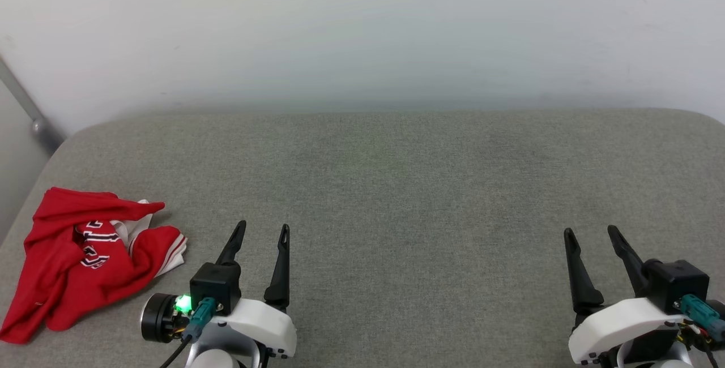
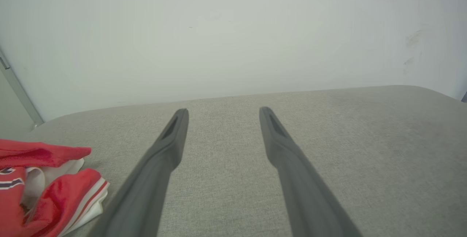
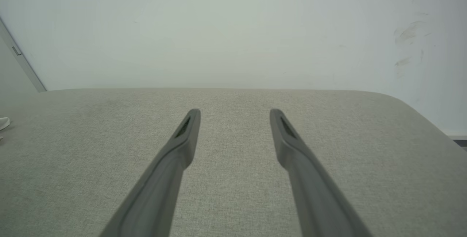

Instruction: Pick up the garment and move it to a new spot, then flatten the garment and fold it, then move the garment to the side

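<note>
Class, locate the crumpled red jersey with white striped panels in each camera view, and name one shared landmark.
Head view: red jersey, lower left, left of the left gripper.
Left wrist view: bottom-left corner, cut by the frame.
Right wrist view: a white scrap at the far left edge, probably its panel.
Shared landmark: slanted grey bar at the left edge.

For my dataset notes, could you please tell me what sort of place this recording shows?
Probably an indoor test setup for cloth handling: a wide grey fabric-covered padded surface against a plain white wall, with a crumpled bright red sports jersey lying near its left edge.
</note>
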{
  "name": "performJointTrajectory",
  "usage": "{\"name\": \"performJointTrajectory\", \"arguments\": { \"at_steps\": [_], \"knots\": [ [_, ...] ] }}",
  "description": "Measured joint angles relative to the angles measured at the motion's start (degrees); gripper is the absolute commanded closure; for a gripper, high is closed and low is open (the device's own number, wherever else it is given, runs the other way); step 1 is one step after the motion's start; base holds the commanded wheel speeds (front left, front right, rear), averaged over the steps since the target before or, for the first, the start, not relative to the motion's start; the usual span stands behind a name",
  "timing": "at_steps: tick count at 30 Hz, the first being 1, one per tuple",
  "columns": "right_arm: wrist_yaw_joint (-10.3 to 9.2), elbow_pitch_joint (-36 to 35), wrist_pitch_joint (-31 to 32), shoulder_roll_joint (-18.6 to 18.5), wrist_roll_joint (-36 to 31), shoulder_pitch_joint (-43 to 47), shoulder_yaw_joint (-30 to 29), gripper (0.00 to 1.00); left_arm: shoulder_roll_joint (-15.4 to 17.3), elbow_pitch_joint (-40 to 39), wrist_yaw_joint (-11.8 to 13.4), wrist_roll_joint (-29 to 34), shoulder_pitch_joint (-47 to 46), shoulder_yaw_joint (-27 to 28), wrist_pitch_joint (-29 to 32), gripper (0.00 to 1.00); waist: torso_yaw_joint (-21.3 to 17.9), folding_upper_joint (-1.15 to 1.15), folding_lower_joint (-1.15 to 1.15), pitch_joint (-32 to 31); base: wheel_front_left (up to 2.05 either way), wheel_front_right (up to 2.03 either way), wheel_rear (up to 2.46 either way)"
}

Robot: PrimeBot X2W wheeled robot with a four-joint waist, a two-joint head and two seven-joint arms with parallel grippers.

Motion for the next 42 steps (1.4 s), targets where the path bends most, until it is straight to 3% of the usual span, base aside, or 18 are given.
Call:
{"name": "performJointTrajectory", "arguments": {
  "at_steps": [8,29,36,42],
  "knots": [
    [0.0,1.1,-1.1,0.0,-1.3,-0.3,-0.3,0.0,-0.2,0.7,0.5,2.5,-0.2,0.1,-0.7,0.0,0.0,0.0,0.0,0.1,0.0,0.0,0.0],
    [0.0,4.1,-2.1,0.0,-0.9,-1.2,-0.5,0.0,-0.6,2.4,0.5,2.4,-0.6,0.9,-0.7,0.0,1.0,0.0,0.0,0.1,0.0,0.0,0.0],
    [-0.01,3.6,-2.0,0.0,-1.6,-1.2,-0.4,0.0,-0.7,2.8,1.0,2.4,-1.2,1.5,-0.7,0.0,3.7,0.0,0.0,0.3,0.0,0.0,0.0],
    [0.0,2.5,-1.6,0.0,-2.0,-1.3,1.0,0.0,-0.4,2.9,1.4,1.9,-1.8,3.0,-0.7,0.0,8.3,0.0,0.0,0.5,0.0,0.0,0.0]
  ]
}}
